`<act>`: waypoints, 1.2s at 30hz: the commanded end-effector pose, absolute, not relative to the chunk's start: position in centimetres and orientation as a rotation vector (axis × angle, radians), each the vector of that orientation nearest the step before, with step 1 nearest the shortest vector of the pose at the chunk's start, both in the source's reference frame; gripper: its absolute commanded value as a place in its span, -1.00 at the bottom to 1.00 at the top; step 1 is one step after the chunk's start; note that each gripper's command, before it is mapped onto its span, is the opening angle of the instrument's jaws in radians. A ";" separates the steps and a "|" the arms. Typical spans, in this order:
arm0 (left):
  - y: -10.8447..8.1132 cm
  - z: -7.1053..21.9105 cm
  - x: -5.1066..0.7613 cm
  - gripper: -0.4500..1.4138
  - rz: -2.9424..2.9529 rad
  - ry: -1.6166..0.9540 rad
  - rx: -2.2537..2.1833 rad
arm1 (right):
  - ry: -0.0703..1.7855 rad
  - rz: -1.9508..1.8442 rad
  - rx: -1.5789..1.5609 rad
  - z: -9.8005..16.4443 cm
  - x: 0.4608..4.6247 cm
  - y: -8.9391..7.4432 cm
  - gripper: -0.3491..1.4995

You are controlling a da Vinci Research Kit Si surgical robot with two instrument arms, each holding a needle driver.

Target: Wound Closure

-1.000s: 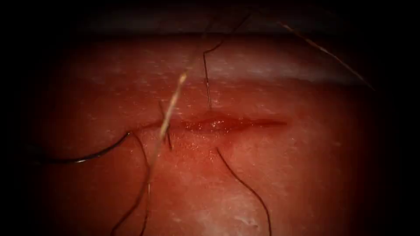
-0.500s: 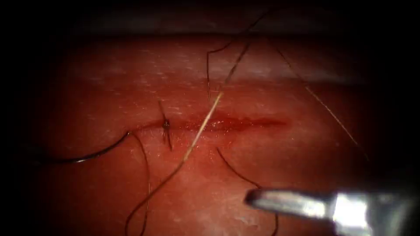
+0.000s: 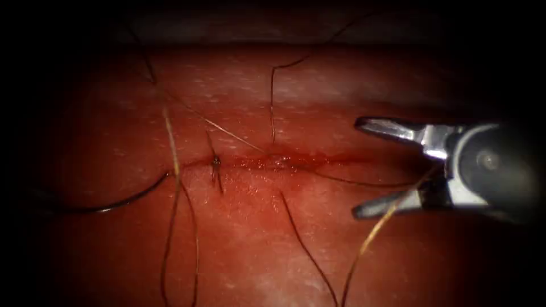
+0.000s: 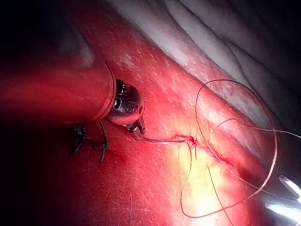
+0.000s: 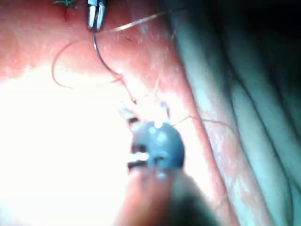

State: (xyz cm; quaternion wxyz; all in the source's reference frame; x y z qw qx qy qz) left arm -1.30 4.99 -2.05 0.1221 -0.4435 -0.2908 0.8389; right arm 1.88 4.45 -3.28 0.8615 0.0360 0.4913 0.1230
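Observation:
The tissue [image 3: 256,250] has a cut [image 3: 296,161] running sideways, wet with red fluid. The curved needle [image 3: 114,204] lies left of the cut, one end by the cut's left end, where thread leaves it. I cannot tell whether that end is in the tissue. In the left wrist view my left tool [image 4: 137,131] is shut on the needle [image 4: 164,140] near its other end. My right tool [image 3: 359,167] is at the cut's right end, jaws wide open and holding nothing. A pale strand of thread [image 3: 372,230] crosses its lower jaw.
A tied stitch [image 3: 216,163] with short ends sits on the left part of the cut. Loose thread loops [image 3: 170,148] over the tissue on both sides of the cut. The tissue's far edge [image 3: 318,42] drops off beyond the cut.
My right tool came in from the lower right, rose to the level of the cut and opened its jaws. The pale thread strands swung across the cut. The needle has stayed in place.

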 end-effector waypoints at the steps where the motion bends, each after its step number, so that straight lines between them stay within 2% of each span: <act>1: 5.0 -2.0 -1.34 -0.89 2.450 -0.850 -1.298 | 1.018 0.240 0.076 -3.1 1.93 4.4 0.51; 5: 5.0 -2.0 -1.34 -0.89 2.450 -0.850 -1.298 | 0.979 0.201 0.079 -2.9 1.92 4.3 0.51; 7: 5.0 -2.0 -1.34 -0.89 2.450 -0.850 -1.298 | 0.975 0.198 0.085 -3.0 1.89 4.3 0.62; 9: 5.0 -2.0 -1.35 -0.89 2.449 -0.850 -1.298 | 0.976 0.198 0.093 -3.1 1.85 4.3 0.85; 12: 5.0 -2.0 -1.35 -0.89 2.450 -0.849 -1.298 | 0.965 0.164 0.162 -3.4 1.69 4.3 0.96; 16: 5.0 -1.9 -1.37 -0.89 2.451 -0.845 -1.296 | 1.024 0.161 0.391 -3.8 1.29 4.3 0.96; 26: 5.0 -1.9 -1.37 -0.89 2.452 -0.843 -1.296 | 1.209 0.242 0.675 -4.5 0.43 4.9 0.98; 32: 5.0 -1.9 -1.36 -0.89 2.452 -0.844 -1.296 | 1.272 0.351 0.788 -4.6 0.25 5.2 0.98; 33: 5.0 -1.9 -1.36 -0.89 2.452 -0.844 -1.296 | 1.276 0.390 0.808 -4.6 0.23 5.3 0.94; 34: 5.0 -1.9 -1.36 -0.89 2.452 -0.844 -1.296 | 1.285 0.427 0.821 -4.6 0.21 5.4 0.82; 36: 5.0 -1.9 -1.36 -0.89 2.452 -0.844 -1.296 | 1.270 0.477 0.775 -4.6 0.22 5.5 0.82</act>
